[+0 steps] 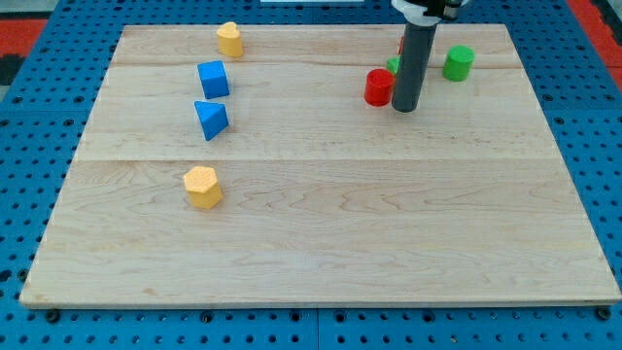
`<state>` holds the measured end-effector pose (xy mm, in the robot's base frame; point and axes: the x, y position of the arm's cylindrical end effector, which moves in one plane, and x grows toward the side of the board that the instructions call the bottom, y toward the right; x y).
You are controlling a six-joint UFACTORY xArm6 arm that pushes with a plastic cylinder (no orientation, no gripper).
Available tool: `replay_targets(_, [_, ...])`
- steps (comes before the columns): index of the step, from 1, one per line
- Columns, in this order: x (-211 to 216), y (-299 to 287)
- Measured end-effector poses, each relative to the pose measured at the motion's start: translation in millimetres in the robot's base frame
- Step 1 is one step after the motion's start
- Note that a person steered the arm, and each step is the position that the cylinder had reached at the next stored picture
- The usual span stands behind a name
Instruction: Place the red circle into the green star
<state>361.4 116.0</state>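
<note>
The red circle (378, 87) stands on the wooden board (321, 224) at the view's upper right. My tip (405, 107) rests on the board just to the right of the red circle, touching or almost touching it. A green block (393, 65), probably the star, sits just behind them, mostly hidden by the rod. A bit of another red block (400, 46) shows at the rod's left edge, farther up.
A green cylinder (459, 62) stands right of the rod. A yellow block (229, 39) is at the top left, a blue cube (213, 79) and a blue triangle (210, 119) below it, and a yellow hexagon (202, 187) at the left middle.
</note>
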Motion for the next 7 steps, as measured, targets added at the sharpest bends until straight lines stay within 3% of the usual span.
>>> replay_targets(2, [18.8, -10.3])
replay_targets(3, [5.1, -30.6])
replay_targets(4, [-29.3, -18.3])
replay_targets(5, [-31.6, 2.4])
replay_targets(7, [-11.2, -2.3])
